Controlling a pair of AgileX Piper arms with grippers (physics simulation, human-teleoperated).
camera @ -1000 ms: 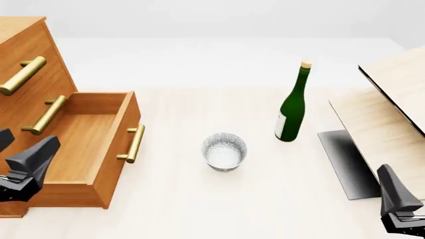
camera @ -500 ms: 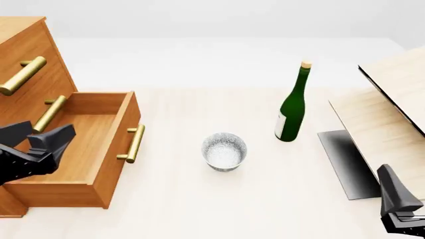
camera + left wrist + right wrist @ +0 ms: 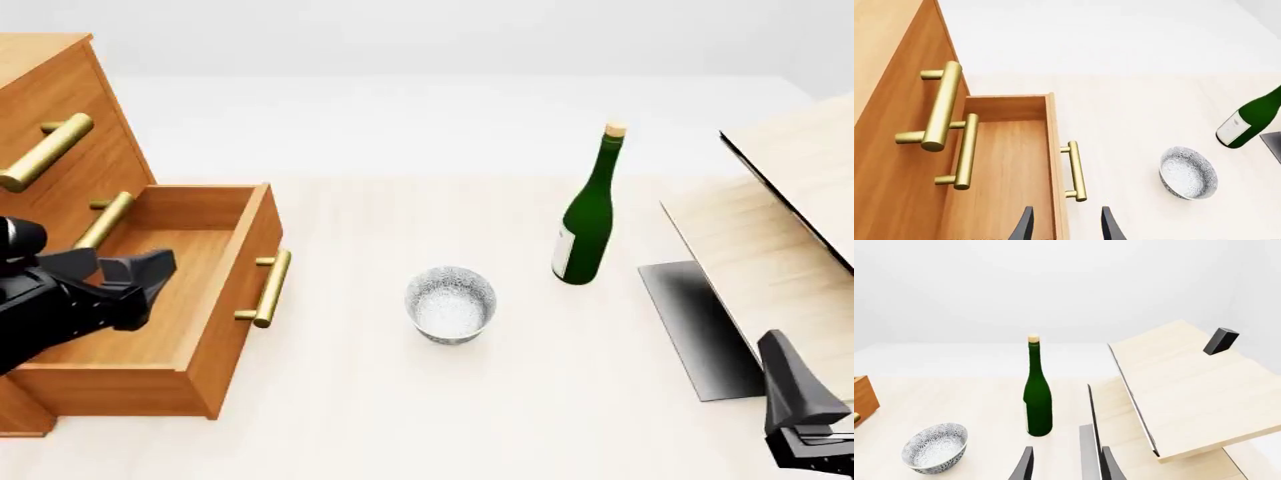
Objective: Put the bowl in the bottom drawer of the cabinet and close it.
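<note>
The speckled white-grey bowl [image 3: 451,303] stands upright on the table, right of the cabinet [image 3: 54,110]. The bottom drawer [image 3: 174,290] is pulled out, its inside bare, its brass handle [image 3: 270,288] facing the bowl. My left gripper [image 3: 114,268] hovers open over the drawer's interior, holding nothing. In the left wrist view its fingers [image 3: 1023,227] straddle the drawer's front wall, with the bowl [image 3: 1187,172] off to one side. My right gripper [image 3: 801,400] sits low at the near right, open and empty. The right wrist view shows the bowl [image 3: 935,447] off to its left.
A tall green bottle [image 3: 587,215] stands just right of and behind the bowl. Pale wood panels [image 3: 787,220] with a dark plate [image 3: 694,325] slant along the right side. Two shut drawers with brass handles [image 3: 47,150] sit above the open one.
My left gripper has risen and moved right, from beside the drawer's near-left corner to over its interior. The right arm, bowl and drawer have not moved.
</note>
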